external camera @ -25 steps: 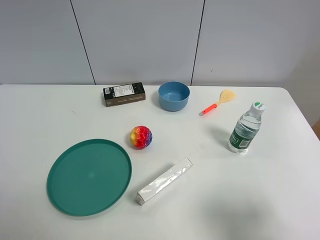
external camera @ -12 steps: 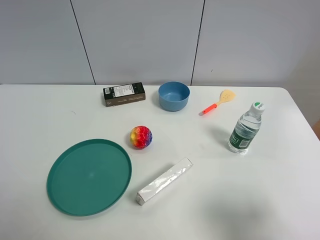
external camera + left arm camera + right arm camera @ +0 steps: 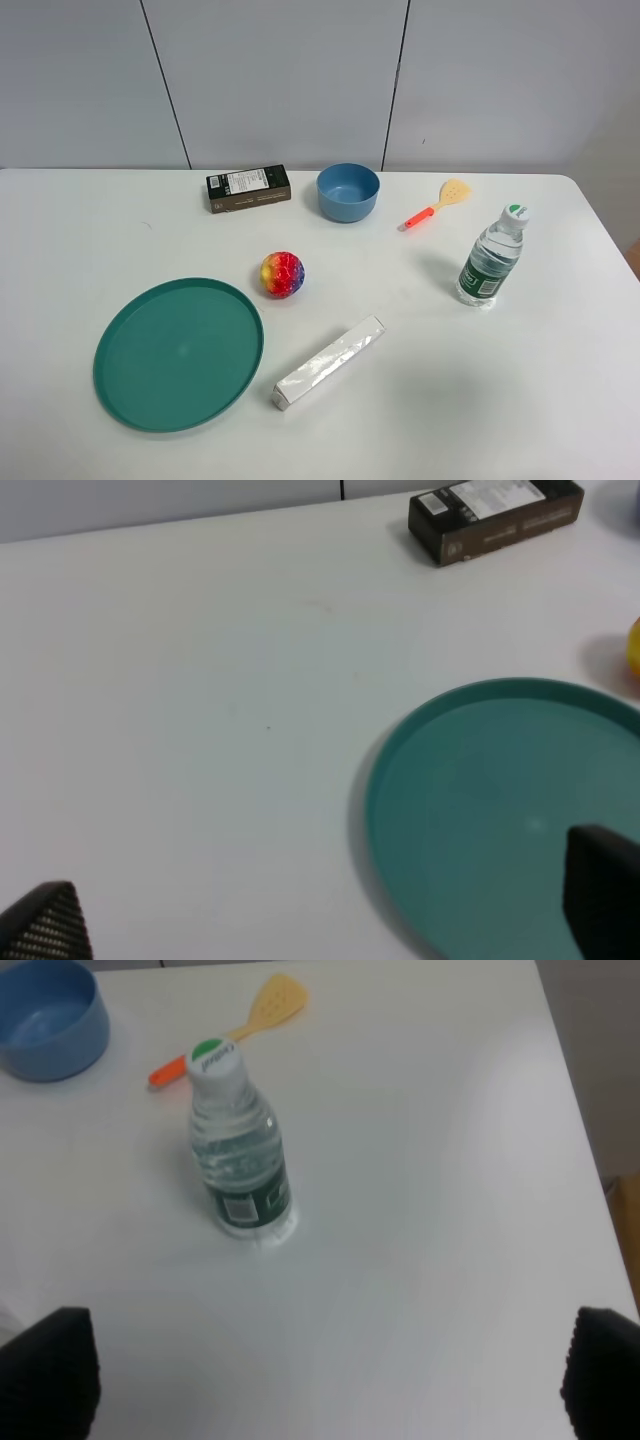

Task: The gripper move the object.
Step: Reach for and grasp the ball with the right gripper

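The rainbow ball (image 3: 282, 274) sits on the white table near its middle, just beyond the far right rim of the green plate (image 3: 178, 353). A yellow sliver of the ball shows at the edge of the left wrist view (image 3: 635, 646). Neither arm shows in the exterior view. My left gripper (image 3: 320, 920) is open and empty, its dark fingertips (image 3: 45, 922) wide apart above the table and the plate (image 3: 500, 800). My right gripper (image 3: 325, 1375) is open and empty, its fingertips (image 3: 50, 1370) wide apart, hovering short of the water bottle (image 3: 235, 1155).
A blue bowl (image 3: 348, 191) and a dark box (image 3: 248, 188) stand at the back. An orange-handled spatula (image 3: 436, 205) and a water bottle (image 3: 491, 258) are on the right. A silver long box (image 3: 330, 362) lies near the front.
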